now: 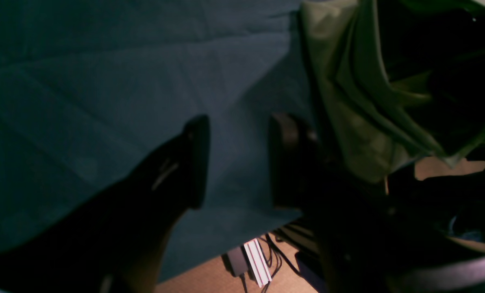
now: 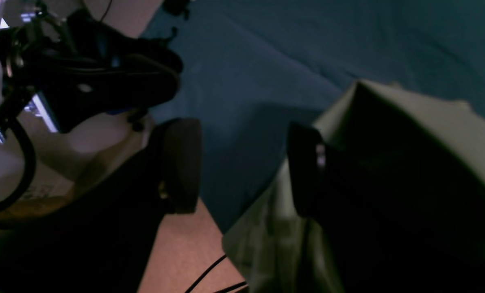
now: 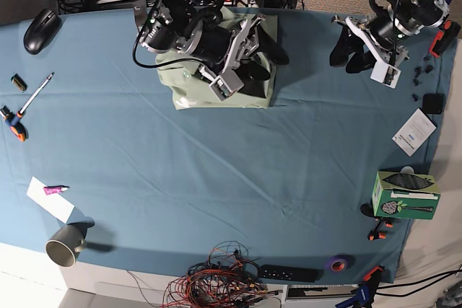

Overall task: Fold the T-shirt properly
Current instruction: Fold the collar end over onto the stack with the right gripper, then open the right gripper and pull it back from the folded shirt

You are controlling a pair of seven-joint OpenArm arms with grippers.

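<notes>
The T-shirt [image 3: 189,84], pale sage green, lies as a folded bundle on the teal table cloth [image 3: 216,171] near the far edge, at the middle. My right gripper [image 3: 263,63] hovers over its right part, open; in the right wrist view only cloth shows between the right gripper [image 2: 244,167] fingers, and the T-shirt [image 2: 421,114] lies under and beside one finger. My left gripper [image 3: 346,54] stands open at the far right, apart from the shirt. In the left wrist view the left gripper [image 1: 238,162] holds nothing, with the T-shirt [image 1: 348,106] off to the side.
A mouse [image 3: 41,30], pens [image 3: 32,95] and a screwdriver [image 3: 14,122] lie at the left. A mug [image 3: 65,247] and a marker on paper [image 3: 54,190] sit front left. A green box [image 3: 404,194] and white card [image 3: 413,131] are at the right; cables [image 3: 216,279] hang at the front edge.
</notes>
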